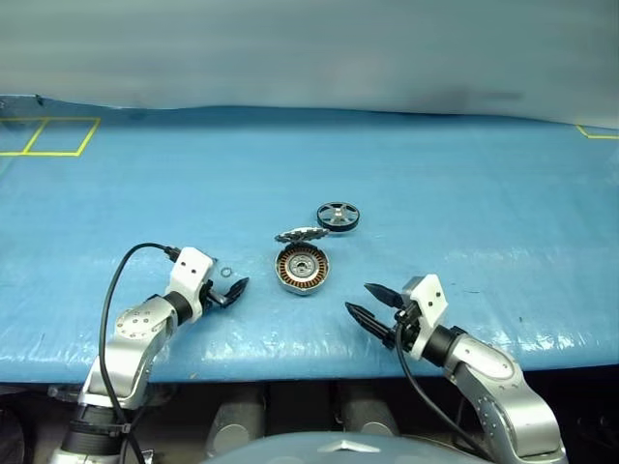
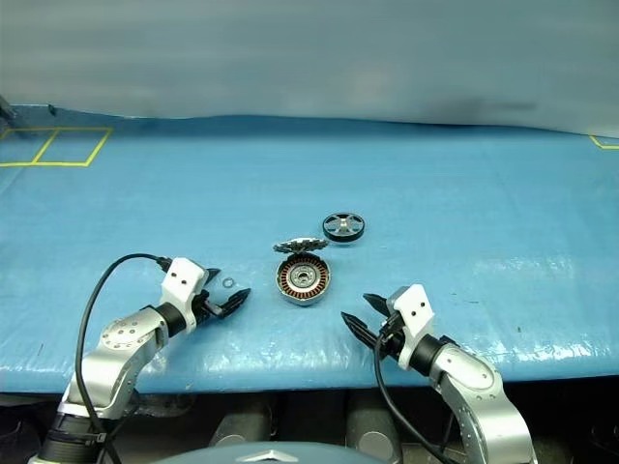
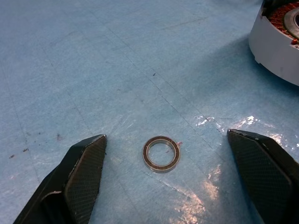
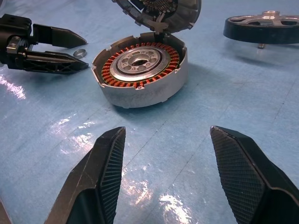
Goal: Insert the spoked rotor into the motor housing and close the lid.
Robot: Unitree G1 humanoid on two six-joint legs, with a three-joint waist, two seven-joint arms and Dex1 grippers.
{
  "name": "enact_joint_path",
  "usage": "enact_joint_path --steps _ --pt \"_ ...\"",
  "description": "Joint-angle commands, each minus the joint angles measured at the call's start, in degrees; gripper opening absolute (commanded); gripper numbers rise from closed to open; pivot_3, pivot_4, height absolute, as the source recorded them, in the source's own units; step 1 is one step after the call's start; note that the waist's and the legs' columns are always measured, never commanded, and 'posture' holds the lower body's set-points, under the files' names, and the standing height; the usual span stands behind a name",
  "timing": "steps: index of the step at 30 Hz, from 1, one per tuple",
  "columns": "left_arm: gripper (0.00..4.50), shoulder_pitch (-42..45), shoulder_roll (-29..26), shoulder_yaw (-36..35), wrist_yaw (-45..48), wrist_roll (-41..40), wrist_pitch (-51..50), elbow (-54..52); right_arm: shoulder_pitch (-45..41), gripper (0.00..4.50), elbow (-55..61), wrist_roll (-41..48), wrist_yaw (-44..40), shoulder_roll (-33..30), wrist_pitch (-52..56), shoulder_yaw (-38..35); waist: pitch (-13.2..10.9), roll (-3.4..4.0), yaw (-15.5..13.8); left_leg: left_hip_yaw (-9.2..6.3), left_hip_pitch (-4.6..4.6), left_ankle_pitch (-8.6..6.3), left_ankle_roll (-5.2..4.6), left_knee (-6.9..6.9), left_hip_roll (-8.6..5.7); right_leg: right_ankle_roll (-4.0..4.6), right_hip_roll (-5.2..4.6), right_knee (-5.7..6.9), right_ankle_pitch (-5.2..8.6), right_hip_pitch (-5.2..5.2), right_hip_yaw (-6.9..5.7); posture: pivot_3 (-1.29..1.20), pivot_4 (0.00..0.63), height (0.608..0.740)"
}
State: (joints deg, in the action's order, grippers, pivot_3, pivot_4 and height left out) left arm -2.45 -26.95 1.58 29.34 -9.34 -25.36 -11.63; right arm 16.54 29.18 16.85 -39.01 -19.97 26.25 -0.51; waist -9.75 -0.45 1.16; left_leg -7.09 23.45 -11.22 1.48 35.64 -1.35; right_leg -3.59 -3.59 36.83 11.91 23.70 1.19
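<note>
From the head camera, I have the motor housing (image 1: pixel 303 269) sitting in the middle of the blue-covered bench (image 1: pixel 464 193), nearer its front edge than its back, open side up so the copper winding faces me. That leaves its bore ready for a drop from above. The lid (image 1: pixel 301 235) leans at the housing's far rim, tilted, not seated. The spoked rotor (image 1: pixel 338 216) lies flat just beyond and toward the right edge, axle vertical, apart from the housing. My left gripper (image 1: pixel 228 286) hangs low on the housing's left, fingers spread, the small washer ring (image 1: pixel 225 274) between them. My right gripper (image 1: pixel 372 302) sits near the front edge, right of the housing, fingers spread and empty, aimed at the housing.

Left wrist camera: the ring lies flat on the bench, between my two fingers (image 3: pixel 84 172) and touching neither. The housing wall shows beyond.

Right wrist camera: looking along my fingers (image 4: pixel 110 163), the housing is dead ahead, level, hub hole pointing straight up. The lid stands propped behind it, inner face toward me. The rotor rests flat further off; a short stub seems to point down from its hub, though I can't be sure. I judge the rotor untouched, so insertion is not yet begun.
</note>
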Motion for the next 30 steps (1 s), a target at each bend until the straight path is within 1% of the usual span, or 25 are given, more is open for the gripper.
enact_joint_path --steps 1,4,8,13,14,19,21,24,28,30 --pt "4.50 -0.71 -0.09 1.18 -0.09 1.17 -0.85 1.26 -0.93 3.04 0.40 0.85 0.98 -0.29 -1.04 0.49 0.07 0.11 0.00 0.00 0.00 0.00 0.00 0.00 0.00 0.00 -0.01 0.00 0.00 -0.01 0.00 0.00 0.150 0.740" --pt "3.87 -1.36 -0.27 1.19 -0.51 1.64 -1.13 1.12 -1.51 3.07 0.23 0.90 1.44 -0.59 -0.99 0.65 0.08 0.12 0.01 0.01 0.00 0.00 0.00 0.00 0.00 0.00 -0.02 -0.01 0.00 -0.01 0.01 0.00 0.150 0.740" --pt "2.55 -2.38 0.04 0.86 -1.08 1.35 -1.31 1.09 -2.08 3.07 0.23 0.96 1.78 -1.41 -0.39 1.16 0.15 0.22 0.06 0.01 -0.01 0.00 0.00 -0.01 0.00 0.00 -0.01 0.00 0.00 0.00 0.01 0.00 0.150 0.740" --pt "0.85 -4.20 1.68 -0.96 -2.13 -0.42 -2.20 0.27 -3.04 3.07 0.43 1.24 2.58 -1.89 0.08 1.45 0.27 0.36 0.17 0.02 -0.03 0.00 0.00 -0.01 0.00 0.00 -0.02 -0.01 0.01 -0.01 0.02 0.00 0.150 0.740" --pt "0.64 -4.65 1.83 -1.14 -2.22 -0.54 -2.39 0.01 -3.15 3.07 0.56 1.34 2.70 -1.99 0.22 1.50 0.30 0.37 0.19 0.02 -0.03 0.00 0.00 -0.01 0.00 0.00 -0.01 -0.01 0.01 -0.01 0.01 0.00 0.150 0.740" --pt "0.64 -6.73 1.42 -0.48 -2.03 -0.61 -3.66 -4.15 -3.43 3.07 1.02 1.53 3.12 -2.74 0.42 1.96 0.38 0.43 0.25 0.04 -0.02 -0.01 -0.01 -0.05 0.00 0.01 -0.02 -0.03 0.02 0.00 0.02 0.00 0.150 0.740" --pt "0.64 -6.80 0.05 1.26 -1.05 0.30 -4.01 -7.60 -3.74 3.07 1.68 1.78 3.13 -2.92 0.30 2.17 0.38 0.42 0.21 0.04 -0.01 0.00 -0.01 -0.05 0.00 0.02 -0.02 -0.03 0.02 0.01 0.02 0.00 0.150 0.740" --pt "0.64 -5.81 -1.28 3.07 -0.08 1.10 -3.82 -10.55 -4.04 3.07 1.52 1.00 3.74 -2.65 -1.42 2.32 0.38 0.42 0.17 0.04 0.00 -0.01 0.00 -0.03 0.00 0.02 -0.02 -0.04 0.02 0.01 0.02 0.00 0.150 0.740" --pt "0.64 -0.91 -2.80 5.58 2.49 0.94 -4.49 -12.85 -3.50 3.07 -0.50 -0.83 5.26 -0.93 -6.40 2.84 0.34 0.35 -0.12 0.03 0.07 -0.01 0.00 0.00 0.00 0.02 -0.03 -0.04 0.02 0.04 -0.03 0.00 0.150 0.740" --pt "0.64 0.13 -3.72 6.51 3.87 0.81 -4.42 -13.21 -3.14 3.07 -0.85 -1.05 5.41 -0.73 -7.43 3.14 0.33 0.33 -0.07 0.03 0.09 -0.01 0.00 -0.01 0.01 0.02 -0.02 -0.03 0.02 0.06 -0.05 0.00 0.150 0.740"
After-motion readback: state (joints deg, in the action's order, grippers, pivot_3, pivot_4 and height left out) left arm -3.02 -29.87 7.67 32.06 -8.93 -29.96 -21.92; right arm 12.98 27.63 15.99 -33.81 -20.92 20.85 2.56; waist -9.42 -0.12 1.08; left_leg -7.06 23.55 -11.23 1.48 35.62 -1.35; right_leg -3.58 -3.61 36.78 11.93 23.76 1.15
